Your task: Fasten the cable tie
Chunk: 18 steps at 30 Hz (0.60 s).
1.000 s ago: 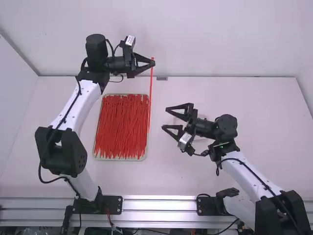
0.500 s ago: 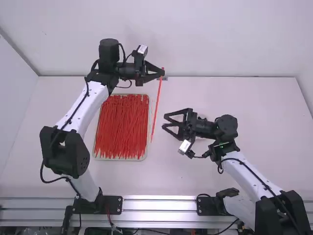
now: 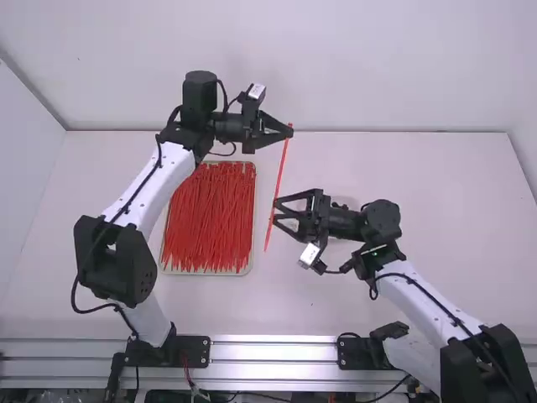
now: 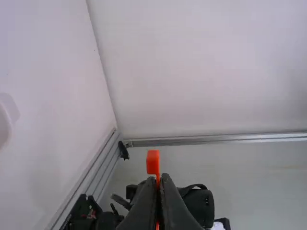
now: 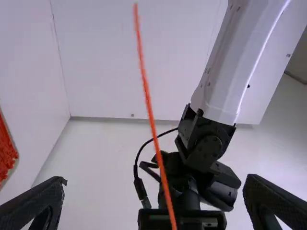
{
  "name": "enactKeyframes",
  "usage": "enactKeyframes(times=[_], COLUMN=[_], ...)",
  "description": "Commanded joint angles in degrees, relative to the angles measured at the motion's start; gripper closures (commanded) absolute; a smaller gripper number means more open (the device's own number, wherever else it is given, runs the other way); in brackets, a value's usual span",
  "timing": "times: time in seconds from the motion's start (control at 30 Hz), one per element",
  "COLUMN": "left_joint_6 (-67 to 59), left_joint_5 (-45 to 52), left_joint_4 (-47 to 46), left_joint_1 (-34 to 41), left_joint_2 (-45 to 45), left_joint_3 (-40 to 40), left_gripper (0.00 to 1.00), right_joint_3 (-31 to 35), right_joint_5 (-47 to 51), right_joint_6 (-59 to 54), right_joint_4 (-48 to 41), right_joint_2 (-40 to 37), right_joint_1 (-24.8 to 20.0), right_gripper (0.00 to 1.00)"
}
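Note:
A single red cable tie [image 3: 278,186] hangs down from my left gripper [image 3: 288,131], which is shut on its head end above the back of the table. The tie's square head [image 4: 153,162] sticks out past the closed fingers in the left wrist view. My right gripper [image 3: 284,217] stands open in the middle of the table, facing the tie, whose lower tail hangs just left of its fingertips. In the right wrist view the tie [image 5: 149,116] runs as a thin red line between the two spread fingers, with the left arm behind it.
A wooden tray [image 3: 248,270] holding many red cable ties [image 3: 210,214] lies left of centre, just beside the hanging tie. The white back wall stands close behind the left gripper.
The left gripper has carried the tie rightward, away from the tray. The right gripper has shifted left and turned toward the tie, staying open.

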State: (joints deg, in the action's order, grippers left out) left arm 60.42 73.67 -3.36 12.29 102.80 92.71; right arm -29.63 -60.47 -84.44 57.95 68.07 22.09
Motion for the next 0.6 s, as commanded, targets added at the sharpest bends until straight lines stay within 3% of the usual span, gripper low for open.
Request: enactKeyframes(times=[0.0, 0.3, 0.57], left_joint_6=[-1.3, -2.0, -1.9], left_joint_5=[0.3, 0.2, 0.2], left_joint_4=[0.2, 0.2, 0.2], left_joint_1=[-0.1, -0.2, -0.2], left_joint_2=[-0.6, -0.6, -0.6], left_joint_3=[-0.2, -0.2, -0.2], left_gripper=[0.98, 0.98, 0.98], right_joint_3=[0.0, 0.0, 0.0], right_joint_5=[-0.2, -2.4, -4.3], right_joint_6=[6.2, 14.5, 16.3], right_joint_4=[1.9, 5.6, 6.8], right_joint_2=[0.2, 0.1, 0.1], right_joint_1=[0.5, 0.5, 0.4], right_gripper=[0.18, 0.67, 0.82])
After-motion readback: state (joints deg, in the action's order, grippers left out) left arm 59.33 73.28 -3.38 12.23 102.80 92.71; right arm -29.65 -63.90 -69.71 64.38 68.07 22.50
